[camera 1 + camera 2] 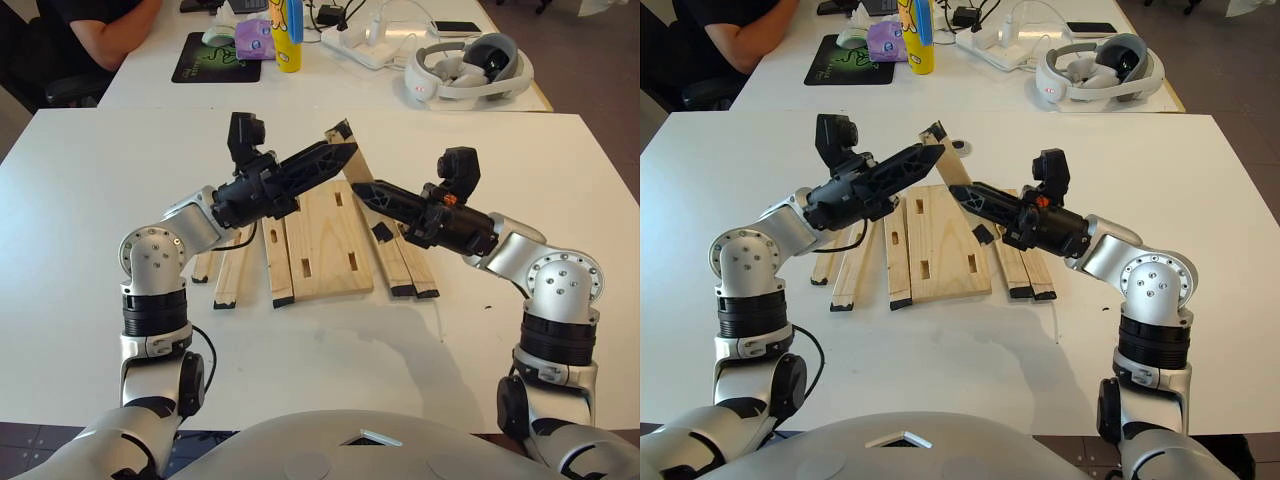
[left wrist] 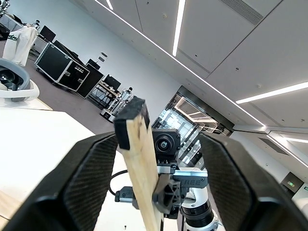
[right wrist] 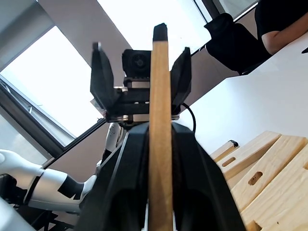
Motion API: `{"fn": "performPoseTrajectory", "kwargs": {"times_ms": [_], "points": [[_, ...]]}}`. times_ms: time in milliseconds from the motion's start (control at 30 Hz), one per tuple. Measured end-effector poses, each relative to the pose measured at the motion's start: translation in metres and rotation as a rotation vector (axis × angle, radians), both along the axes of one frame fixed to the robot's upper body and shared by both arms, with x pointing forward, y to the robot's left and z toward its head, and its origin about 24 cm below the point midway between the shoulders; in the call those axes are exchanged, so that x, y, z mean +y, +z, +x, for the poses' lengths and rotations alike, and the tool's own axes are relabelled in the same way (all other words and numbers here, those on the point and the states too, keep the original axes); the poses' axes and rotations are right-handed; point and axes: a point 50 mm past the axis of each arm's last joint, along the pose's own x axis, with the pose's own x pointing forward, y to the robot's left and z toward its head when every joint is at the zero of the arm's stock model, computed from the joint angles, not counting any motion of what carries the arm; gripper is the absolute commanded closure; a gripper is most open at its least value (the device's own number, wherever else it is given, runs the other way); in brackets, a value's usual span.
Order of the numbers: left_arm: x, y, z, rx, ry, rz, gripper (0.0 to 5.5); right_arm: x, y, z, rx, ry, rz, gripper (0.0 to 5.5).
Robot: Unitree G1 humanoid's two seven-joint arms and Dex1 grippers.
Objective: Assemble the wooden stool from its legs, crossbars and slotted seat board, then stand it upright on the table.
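Note:
The slotted seat board [image 1: 320, 240] lies flat mid-table. Loose legs and crossbars lie along its left [image 1: 228, 275] and right [image 1: 405, 265] sides. A wooden leg [image 1: 347, 148] with black end caps stands tilted above the board, and my right gripper [image 1: 363, 190] is shut on it; the right wrist view shows the leg [image 3: 160, 120] running up between its fingers. My left gripper [image 1: 345, 153] comes from the left and is open. Its fingers [image 2: 94, 178] stand on either side of the leg's upper end [image 2: 142, 163].
A second table joins at the back with a white headset [image 1: 465, 68], a yellow bottle [image 1: 288, 35], a black mouse pad [image 1: 215, 58] and a seated person's arm at the far left. Bare tabletop lies in front of the board and on both sides.

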Motion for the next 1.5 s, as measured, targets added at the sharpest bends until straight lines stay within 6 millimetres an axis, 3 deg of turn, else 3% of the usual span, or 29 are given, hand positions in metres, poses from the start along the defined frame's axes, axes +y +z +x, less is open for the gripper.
{"fn": "performPoseTrajectory", "kwargs": {"times_ms": [600,833,867,933,1100,1333,1500], "points": [[0.005,0.001,-0.007,0.019,-0.041,-0.028,5.06,0.0,0.004,-0.006,-0.015,0.072,0.053,5.08],[0.006,0.0,-0.009,0.02,-0.04,-0.036,5.07,0.0,0.004,-0.006,-0.035,0.075,0.041,5.08],[0.006,-0.001,-0.009,0.023,-0.035,-0.036,5.07,0.0,0.004,-0.006,-0.035,0.074,0.039,4.71],[0.007,-0.002,-0.008,0.026,-0.017,-0.029,5.07,0.0,0.003,-0.004,-0.038,0.063,0.027,4.56],[0.009,-0.009,-0.001,0.023,0.098,0.024,5.07,-0.003,-0.008,0.001,-0.049,-0.002,-0.08,4.55],[0.009,-0.028,-0.007,0.077,0.103,0.07,5.07,-0.012,-0.029,-0.006,-0.035,-0.023,-0.11,4.55],[0.023,-0.027,-0.014,0.105,0.032,0.1,5.07,-0.016,-0.038,-0.016,-0.024,-0.011,-0.073,4.55]]}}
